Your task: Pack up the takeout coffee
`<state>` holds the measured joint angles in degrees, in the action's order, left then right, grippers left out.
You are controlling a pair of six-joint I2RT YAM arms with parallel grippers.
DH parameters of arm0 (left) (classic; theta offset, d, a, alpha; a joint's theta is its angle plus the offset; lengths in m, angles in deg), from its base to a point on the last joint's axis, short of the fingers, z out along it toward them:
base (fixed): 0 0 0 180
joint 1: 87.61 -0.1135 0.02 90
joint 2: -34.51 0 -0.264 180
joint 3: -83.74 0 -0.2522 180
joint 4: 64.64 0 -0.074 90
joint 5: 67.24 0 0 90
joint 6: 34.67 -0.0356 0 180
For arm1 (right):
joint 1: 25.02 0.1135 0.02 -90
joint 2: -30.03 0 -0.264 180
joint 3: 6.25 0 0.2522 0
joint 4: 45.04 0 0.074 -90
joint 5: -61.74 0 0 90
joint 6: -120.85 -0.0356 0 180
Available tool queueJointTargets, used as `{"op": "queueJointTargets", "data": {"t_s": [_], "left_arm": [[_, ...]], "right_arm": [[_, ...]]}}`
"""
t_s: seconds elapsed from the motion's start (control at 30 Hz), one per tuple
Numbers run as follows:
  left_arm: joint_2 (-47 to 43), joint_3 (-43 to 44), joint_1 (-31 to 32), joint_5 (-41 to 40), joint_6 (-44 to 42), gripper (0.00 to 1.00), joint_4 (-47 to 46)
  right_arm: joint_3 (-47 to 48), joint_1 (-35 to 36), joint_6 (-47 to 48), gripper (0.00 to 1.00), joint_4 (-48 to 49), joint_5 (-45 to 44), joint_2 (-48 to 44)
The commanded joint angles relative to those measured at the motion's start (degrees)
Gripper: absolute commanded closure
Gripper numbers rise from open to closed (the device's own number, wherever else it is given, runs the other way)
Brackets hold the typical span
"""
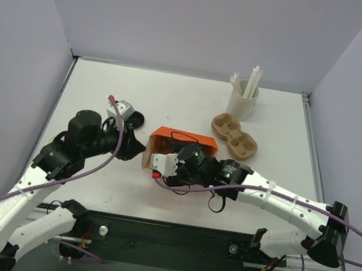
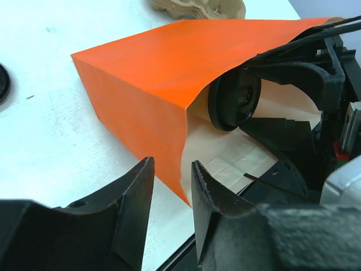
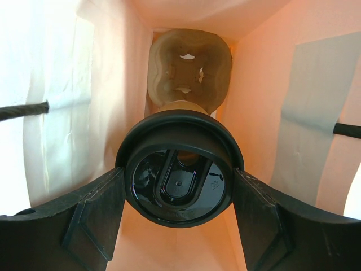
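Arms meeting at the orange bag (image 1: 184,138), which is tilted: we see the right arm stretched low, the right gripper (image 3: 178,197) inside the bag clamping the takeout coffee (image 3: 177,141) by its lid, the left gripper (image 2: 172,164) at the mouth, jaws parted, empty.

Glossy plastic lid (image 3: 178,183) — matt paper bag (image 2: 152,73).

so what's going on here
The right tool holds the coffee inside the bag, which is tilted. A carrier sits at the bag's far end, beyond the cup. The left tool is open just at the bag's mouth, gripping nothing.
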<state>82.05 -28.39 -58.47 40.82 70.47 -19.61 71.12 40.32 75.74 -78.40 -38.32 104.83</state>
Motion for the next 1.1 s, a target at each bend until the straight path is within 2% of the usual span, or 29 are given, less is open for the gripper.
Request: {"op": "queueJointTargets", "data": {"t_s": [0.0,0.23,0.57,0.67,0.73,0.83,0.97,1.07], "left_arm": [[-4.13,-0.75,0.30,-5.67,5.60,0.56,2.74],[-6.50,-4.70,1.44,-5.94,9.73,0.54,-2.61],[-3.08,-7.26,4.60,-7.52,10.53,0.54,-8.32],[-2.11,-6.91,5.39,-8.57,9.30,0.68,-8.42],[-1.85,-6.30,5.48,-10.14,7.81,0.90,-7.80],[-1.85,-5.86,5.48,-10.51,4.74,1.00,-7.88],[-1.85,-6.56,5.48,-7.97,0.95,1.00,-9.73],[-2.37,-7.70,5.48,-6.73,-0.46,1.00,-11.22]], "right_arm": [[1.07,0.05,-2.34,0.57,1.84,-2.24,0.52],[1.78,0.40,-5.15,0.57,2.54,-2.94,0.96],[0.02,0.49,-7.97,0.58,4.83,-4.87,0.61],[0.11,0.49,-7.36,0.58,4.92,-4.44,0.43],[0.11,0.49,-5.00,0.58,4.92,-4.00,0.08],[0.45,0.40,-0.95,0.57,5.01,-3.82,-0.27],[4.41,-0.39,2.75,0.57,0.97,-2.69,0.17],[1.62,-1.09,5.12,0.57,0.96,-3.12,-0.10]]}}
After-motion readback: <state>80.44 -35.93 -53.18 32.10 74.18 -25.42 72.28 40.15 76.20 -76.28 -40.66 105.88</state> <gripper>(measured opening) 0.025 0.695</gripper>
